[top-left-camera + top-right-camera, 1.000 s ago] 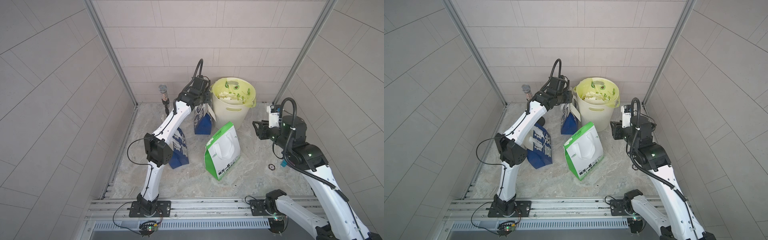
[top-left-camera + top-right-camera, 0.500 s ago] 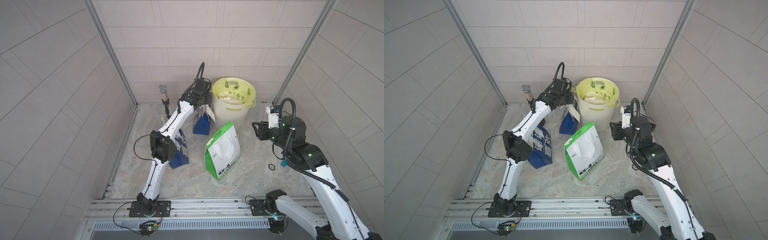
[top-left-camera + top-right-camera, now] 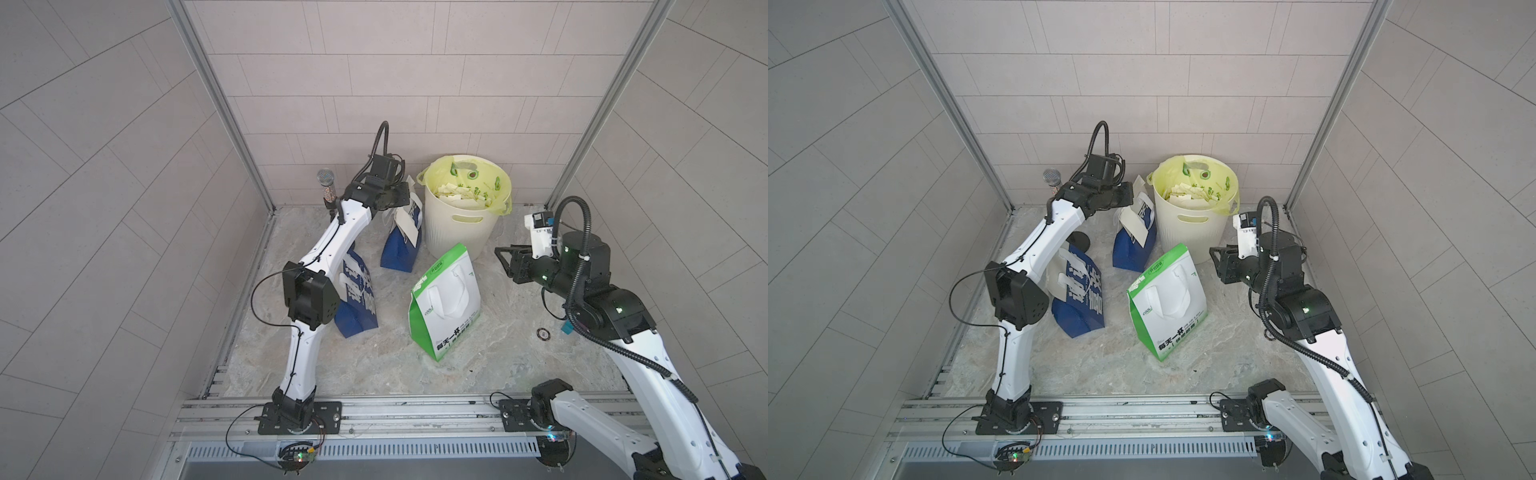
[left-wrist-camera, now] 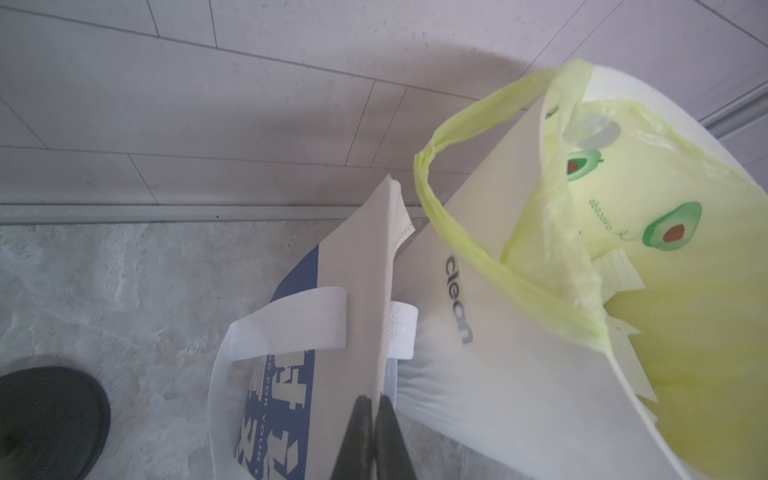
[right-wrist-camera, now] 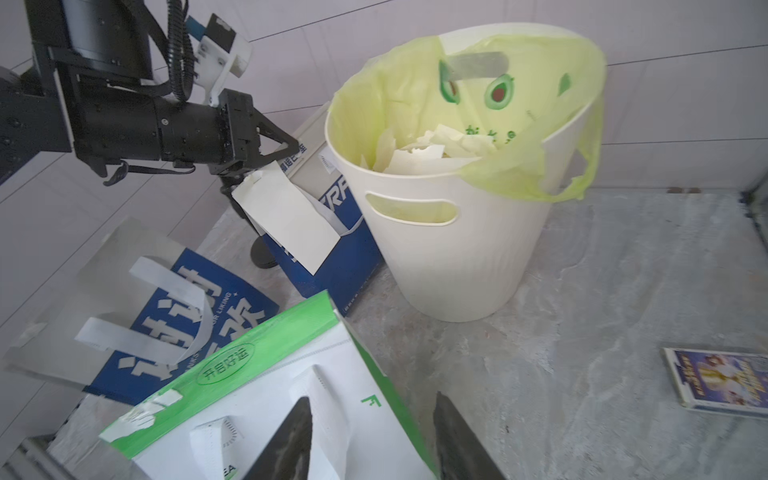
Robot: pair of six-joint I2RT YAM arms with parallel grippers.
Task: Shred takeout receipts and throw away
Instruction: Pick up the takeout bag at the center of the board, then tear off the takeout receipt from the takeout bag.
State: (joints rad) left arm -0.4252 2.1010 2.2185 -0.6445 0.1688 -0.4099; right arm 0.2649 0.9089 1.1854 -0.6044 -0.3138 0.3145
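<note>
A takeout receipt (image 3: 405, 226) (image 3: 1133, 226) (image 5: 286, 216), a plain white slip, hangs at the top of the rear blue bag (image 3: 399, 255) beside the bin. My left gripper (image 3: 409, 195) (image 3: 1128, 195) (image 4: 374, 401) is shut on the bag's top edge (image 4: 359, 257); it also shows in the right wrist view (image 5: 291, 146). The cream bin (image 3: 457, 232) (image 3: 1187, 237) (image 5: 457, 249) has a yellow-green liner and holds paper scraps. My right gripper (image 3: 500, 255) (image 3: 1214, 253) (image 5: 370, 436) stands open and empty above the green-and-white bag's (image 3: 446, 303) (image 5: 257, 407) edge.
A second blue bag (image 3: 357, 299) (image 3: 1079, 299) lies under the left arm. A microphone on a round-based stand (image 3: 326, 183) is in the back left corner. A small printed box (image 5: 723, 382) and a dark ring (image 3: 542, 333) lie on the floor at right. Tiled walls close three sides.
My left gripper has closed from half open to shut on the bag's top edge, and the left arm has moved slightly left, away from the bin. The right arm has moved slightly.
</note>
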